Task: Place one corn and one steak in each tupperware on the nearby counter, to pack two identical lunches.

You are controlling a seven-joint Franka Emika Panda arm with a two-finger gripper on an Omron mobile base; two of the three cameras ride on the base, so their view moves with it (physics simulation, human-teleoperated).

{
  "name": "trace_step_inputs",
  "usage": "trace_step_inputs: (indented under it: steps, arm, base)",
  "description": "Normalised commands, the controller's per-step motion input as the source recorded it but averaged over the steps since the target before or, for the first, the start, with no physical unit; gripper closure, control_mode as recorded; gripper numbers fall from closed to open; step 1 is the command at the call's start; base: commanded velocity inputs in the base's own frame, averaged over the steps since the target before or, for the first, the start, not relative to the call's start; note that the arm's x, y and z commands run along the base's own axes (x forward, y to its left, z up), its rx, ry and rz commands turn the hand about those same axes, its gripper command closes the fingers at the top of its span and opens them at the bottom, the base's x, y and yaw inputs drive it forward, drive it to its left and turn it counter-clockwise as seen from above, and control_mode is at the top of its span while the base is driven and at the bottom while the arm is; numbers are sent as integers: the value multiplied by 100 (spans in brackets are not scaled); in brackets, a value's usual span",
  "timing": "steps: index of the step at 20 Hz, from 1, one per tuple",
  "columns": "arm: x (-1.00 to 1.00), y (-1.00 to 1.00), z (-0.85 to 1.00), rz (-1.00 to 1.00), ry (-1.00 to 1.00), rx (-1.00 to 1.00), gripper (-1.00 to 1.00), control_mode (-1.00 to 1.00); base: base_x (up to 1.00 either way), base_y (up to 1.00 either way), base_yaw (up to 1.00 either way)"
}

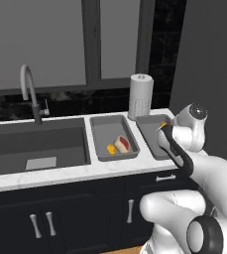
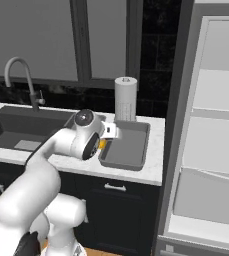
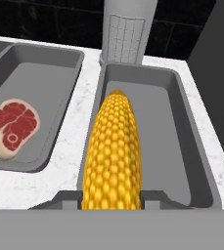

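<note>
My gripper is shut on a yellow corn and holds it lengthwise just above the near end of the right tupperware. The same corn peeks out past my wrist in the left base view, over the right tupperware. The left tupperware holds another small corn and a red steak side by side. That steak lies in the left tupperware in the hand view. Both trays sit on the white counter.
A paper towel roll stands just behind the two trays. The dark sink basin with its faucet lies to the left. An open fridge rises right of the counter's end.
</note>
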Motion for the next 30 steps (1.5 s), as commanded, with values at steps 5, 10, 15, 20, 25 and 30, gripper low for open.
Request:
trace_step_inputs:
  steps: [5, 10, 15, 20, 25, 30]
  arm:
    - [30, -1, -21, 0, 0, 0, 100, -100]
    - [17, 0, -21, 0, 0, 0, 100, -100]
    - [11, -6, -18, 0, 0, 0, 100, -100]
    - [13, -4, -18, 0, 0, 0, 100, -100]
    - [10, 0, -17, 0, 0, 0, 100, -100]
    - [2, 0, -17, 0, 0, 0, 100, -100]
  base:
    - [0, 0, 0]
    - [0, 0, 0]
    - [0, 0, 0]
    - [0, 0, 0]
    - [0, 0, 0]
    - [0, 0, 0]
